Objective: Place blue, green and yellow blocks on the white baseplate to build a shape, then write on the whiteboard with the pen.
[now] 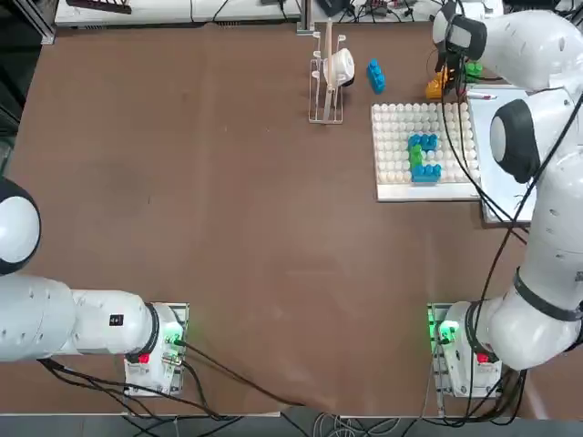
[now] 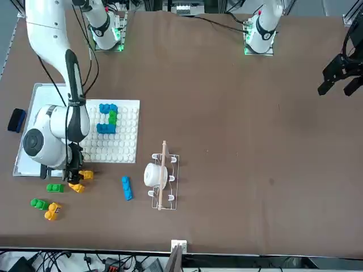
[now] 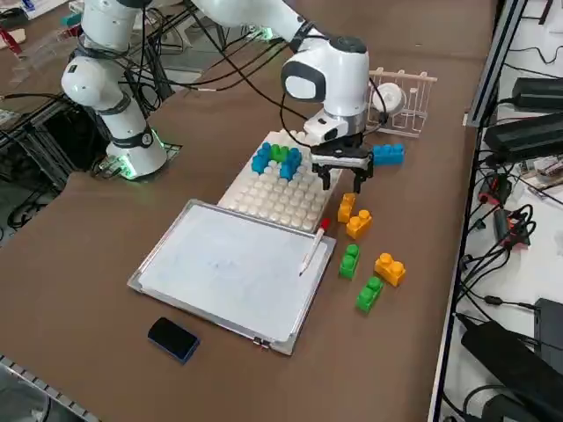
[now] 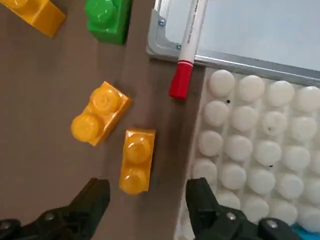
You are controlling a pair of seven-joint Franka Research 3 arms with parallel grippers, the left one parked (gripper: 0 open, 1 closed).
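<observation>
Claw (image 4: pixel 148 192) wide open and empty, it looks lined up with the nearest yellow block (image 4: pixel 136 161), whose long axis runs crosswise to the jaws' closing line.

Pen (image 4: pixel 189 50) barrel: small printed marking present, too small to read; no other legible text

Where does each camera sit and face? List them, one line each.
Top: overhead, down on the table; both arms show.
Front: across the table, facing the robot; both arms show.
Right side: raised, diagonally down over the whiteboard; right arm shows.
Right wrist: on that arm, past its open claw.
Top and front share the white baseplate.
</observation>
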